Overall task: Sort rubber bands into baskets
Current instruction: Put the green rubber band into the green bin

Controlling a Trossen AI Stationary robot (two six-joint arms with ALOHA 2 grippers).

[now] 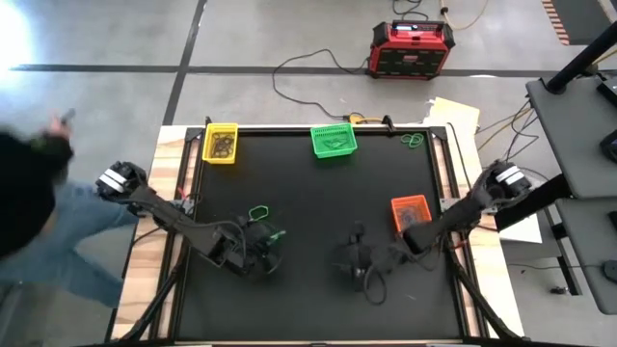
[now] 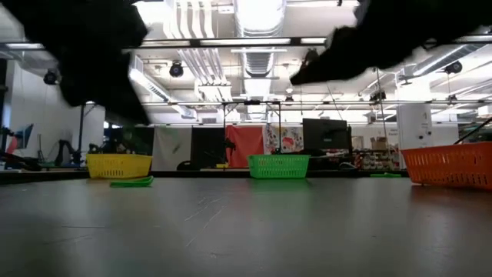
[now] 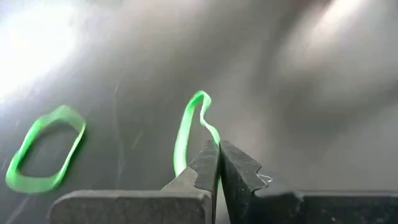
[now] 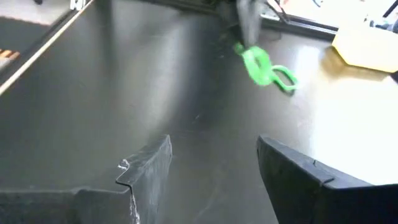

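My left gripper [image 1: 271, 241] is at the table's near left, shut on a green rubber band [image 3: 191, 122]; the right wrist view shows that band [image 4: 255, 62] farther off. A second green band [image 3: 43, 149] lies flat on the black table just beyond it [image 1: 258, 211]. My right gripper [image 1: 353, 262] stands open at the near middle, nothing between its fingers [image 4: 214, 155]. The yellow basket [image 1: 221, 143] and green basket [image 1: 334, 141] stand along the far edge. The orange basket [image 1: 409, 213] stands at the right. My left gripper pinches one end of the green band's loop [image 3: 211, 135] between its two fingertips, only at their free ends. The fingers slant down from the table's near-left side. The rest of the loop reaches out ahead of the tips, slack; whether it touches the table I cannot tell.
More green bands [image 1: 413, 141] lie at the far right corner, and dark bands fill the yellow basket. A person [image 1: 29, 193] stands at the table's left. A red and black box [image 1: 412, 48] with cables sits on the floor beyond. The black mat's middle [image 1: 328, 202] is bare.
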